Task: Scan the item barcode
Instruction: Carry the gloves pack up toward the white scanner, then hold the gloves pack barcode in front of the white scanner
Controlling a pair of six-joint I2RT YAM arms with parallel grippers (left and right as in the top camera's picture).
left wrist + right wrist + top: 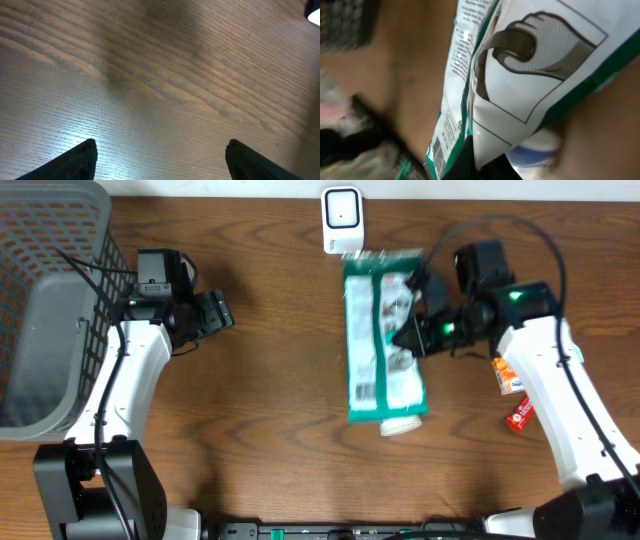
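Observation:
The item is a green and white pouch (380,340) held up lengthwise above the table's middle, its top end just below the white scanner (341,218). My right gripper (415,335) is shut on the pouch's right edge. In the right wrist view the pouch (530,60) fills the frame, pinched at my right gripper (485,162), with a barcode (437,150) on its lower left face. My left gripper (215,312) stands open well to the left. In the left wrist view the left gripper (160,152) has only bare wood between its fingers.
A grey wire basket (40,330) stands at the far left. A white round lid or tub (402,424) pokes out under the pouch's near end. Two small orange and red packets (508,375) lie by the right arm.

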